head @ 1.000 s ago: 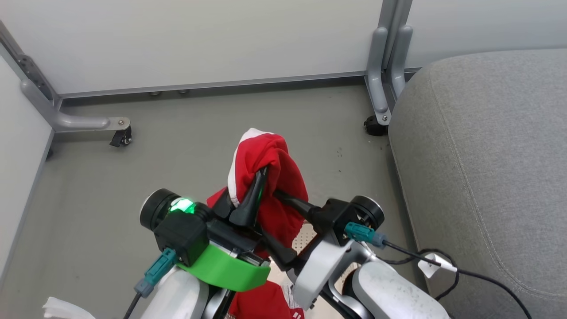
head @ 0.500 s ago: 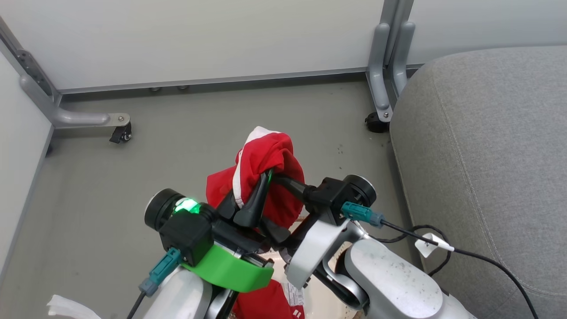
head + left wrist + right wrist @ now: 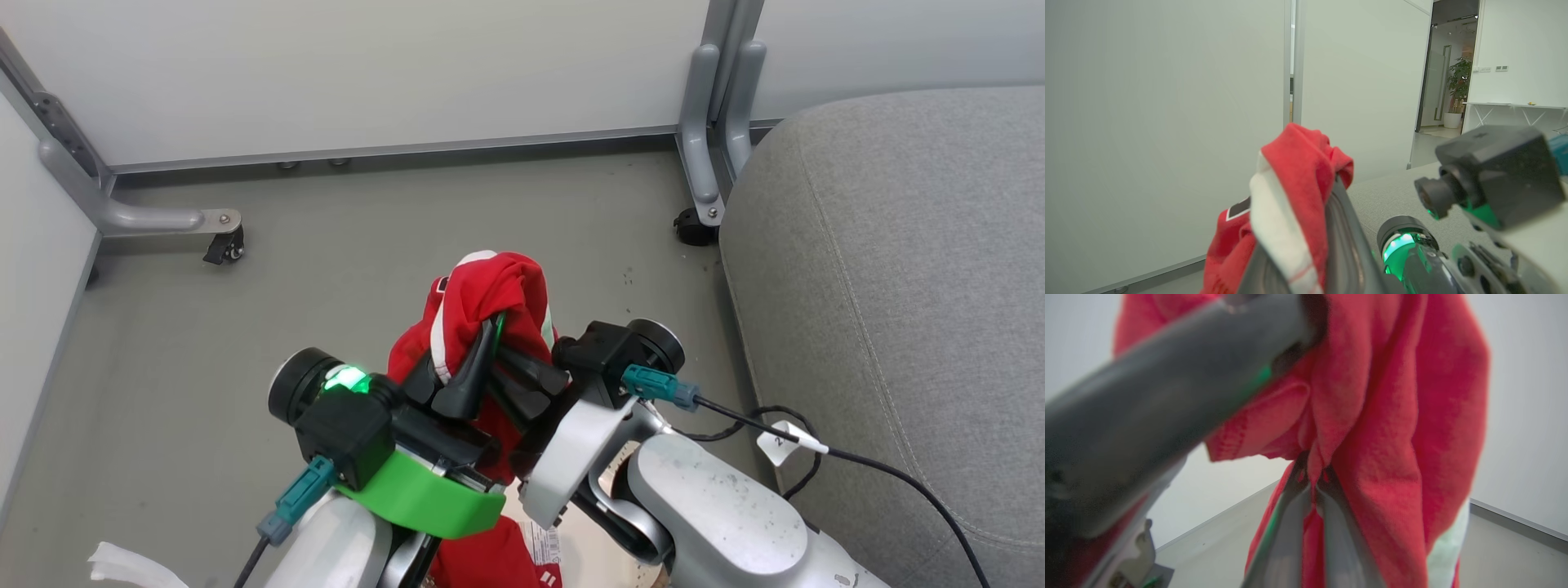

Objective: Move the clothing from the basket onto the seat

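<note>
A bright red piece of clothing (image 3: 490, 294) with white trim hangs in the air over the grey floor, left of the seat (image 3: 898, 245). My left gripper (image 3: 492, 325) is shut on its top fold. From the right, my right gripper (image 3: 510, 380) is shut on a lower fold. In the right wrist view my right gripper (image 3: 1312, 477) pinches red cloth (image 3: 1380, 428) between both tips. The left wrist view has the striped clothing (image 3: 1290, 192) draped over my left gripper (image 3: 1306, 212). Below my arms, part of the cream basket (image 3: 589, 557) holds more red clothing (image 3: 482, 559).
Grey partition legs on castors stand at the back left (image 3: 222, 245) and beside the seat's corner (image 3: 694, 229). A black cable with a white tag (image 3: 780, 441) trails from my right wrist along the seat's edge. Something white (image 3: 122, 563) lies at the lower left.
My right gripper has shut on the hanging clothing and drawn in closer to the left one. The cloth has bunched up between them. The left gripper kept its hold.
</note>
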